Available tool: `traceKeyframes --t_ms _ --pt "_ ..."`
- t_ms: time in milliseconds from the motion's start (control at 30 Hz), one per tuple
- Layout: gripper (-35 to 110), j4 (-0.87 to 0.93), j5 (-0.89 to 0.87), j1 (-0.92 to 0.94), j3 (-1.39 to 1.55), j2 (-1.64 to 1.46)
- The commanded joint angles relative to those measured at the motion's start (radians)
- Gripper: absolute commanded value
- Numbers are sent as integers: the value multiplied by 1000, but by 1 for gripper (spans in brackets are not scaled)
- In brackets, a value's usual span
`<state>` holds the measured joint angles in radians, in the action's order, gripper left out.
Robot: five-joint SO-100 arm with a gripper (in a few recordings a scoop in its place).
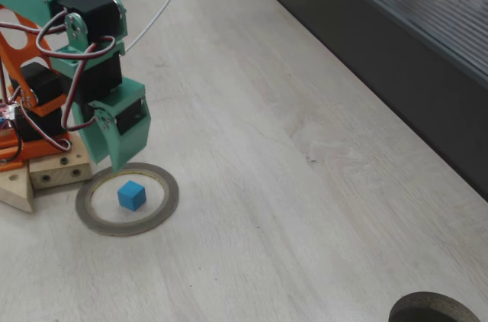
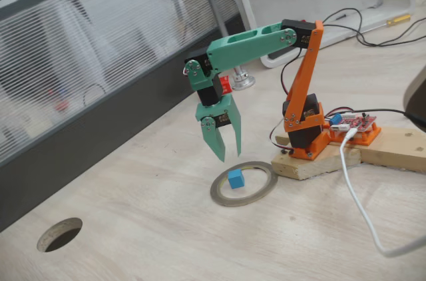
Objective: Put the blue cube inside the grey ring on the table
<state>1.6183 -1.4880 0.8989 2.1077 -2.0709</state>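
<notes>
The blue cube [image 1: 131,195] [image 2: 235,178] rests on the table [image 1: 305,207] [image 2: 166,241] inside the grey ring [image 1: 170,198] [image 2: 220,194], apart from the band on all sides. My green gripper [image 1: 114,163] [image 2: 230,156] hangs just above the ring's rim, fingers pointing down. It is open with nothing between the fingers, and it does not touch the cube.
The arm's wooden base block [image 1: 47,175] [image 2: 333,160] sits beside the ring. A dark ribbed panel [image 1: 427,40] [image 2: 73,108] runs along the table's far edge. A dark round hole [image 1: 436,309] [image 2: 60,234] lies farther out. A white cable [image 2: 363,211] trails off the base.
</notes>
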Motion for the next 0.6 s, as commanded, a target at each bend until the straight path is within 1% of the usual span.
traceKeyframes --t_ms 0,267,367,433,567 --pt "23 55 0 11 -20 -34" --pt "23 101 0 11 -26 -34" --pt "22 104 0 12 -84 -34" --pt "19 104 0 12 -129 -34" --pt "5 104 0 12 -172 -34"
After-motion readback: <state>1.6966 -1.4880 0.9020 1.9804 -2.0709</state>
